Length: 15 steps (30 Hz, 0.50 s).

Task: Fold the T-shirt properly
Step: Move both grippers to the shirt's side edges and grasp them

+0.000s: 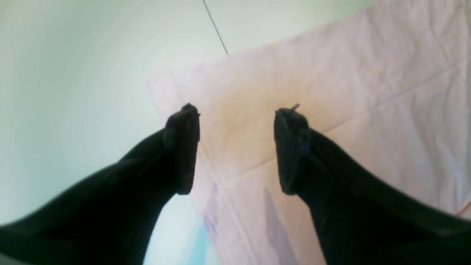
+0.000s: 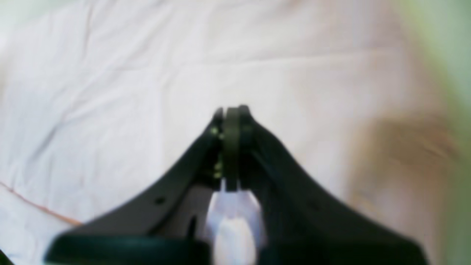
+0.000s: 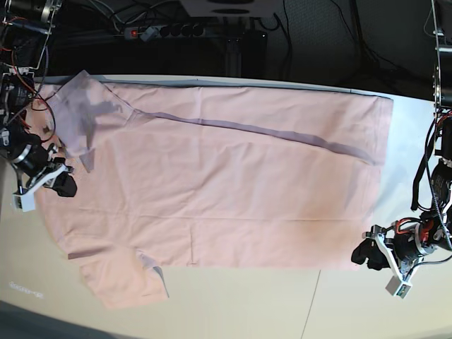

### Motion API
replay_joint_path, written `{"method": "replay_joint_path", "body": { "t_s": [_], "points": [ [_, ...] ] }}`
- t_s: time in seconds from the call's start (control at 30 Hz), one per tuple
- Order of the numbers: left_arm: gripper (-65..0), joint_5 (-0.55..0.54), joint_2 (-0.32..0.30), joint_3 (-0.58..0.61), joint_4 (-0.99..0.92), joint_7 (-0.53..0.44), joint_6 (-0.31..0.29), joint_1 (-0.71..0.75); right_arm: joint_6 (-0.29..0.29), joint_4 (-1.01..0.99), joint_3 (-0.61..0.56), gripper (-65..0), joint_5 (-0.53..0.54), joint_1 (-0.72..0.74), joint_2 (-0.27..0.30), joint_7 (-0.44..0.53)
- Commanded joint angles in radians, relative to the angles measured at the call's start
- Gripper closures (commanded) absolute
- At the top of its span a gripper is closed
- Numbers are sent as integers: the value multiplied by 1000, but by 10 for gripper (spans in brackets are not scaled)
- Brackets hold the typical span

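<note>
Pale bench under a pink T-shirt spread flat, plain side up. Soft, light, limp; best pinched at hem corners or sleeves. Left gripper jaws wide over one corner; right gripper jaws closed, holding nothing.

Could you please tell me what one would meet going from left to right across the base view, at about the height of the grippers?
Right gripper, shut at the shirt's left edge → T-shirt, spread plain side up → bare table → left gripper, open just past the shirt's right corner.
</note>
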Motion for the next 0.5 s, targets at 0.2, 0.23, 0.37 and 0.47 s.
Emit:
{"method": "replay_joint_path", "body": {
  "t_s": [0.2, 0.23, 0.37, 0.47],
  "points": [
    [-356, 57, 62, -7, -204, -82, 5, -133, -9, -25, -68, 0, -88, 68, -43, 18],
    [-356, 67, 70, -7, -253, -103, 5, -156, -9, -37, -75, 0, -87, 74, -50, 18],
    [-356, 82, 86, -7, -455, -169, 4, -240, -9, -53, -78, 0, -87, 74, -77, 15],
    [-357, 81, 85, -7, -577, -204, 23, -275, -9, -53, -78, 0, -87, 76, -90, 8]
  ]
}}
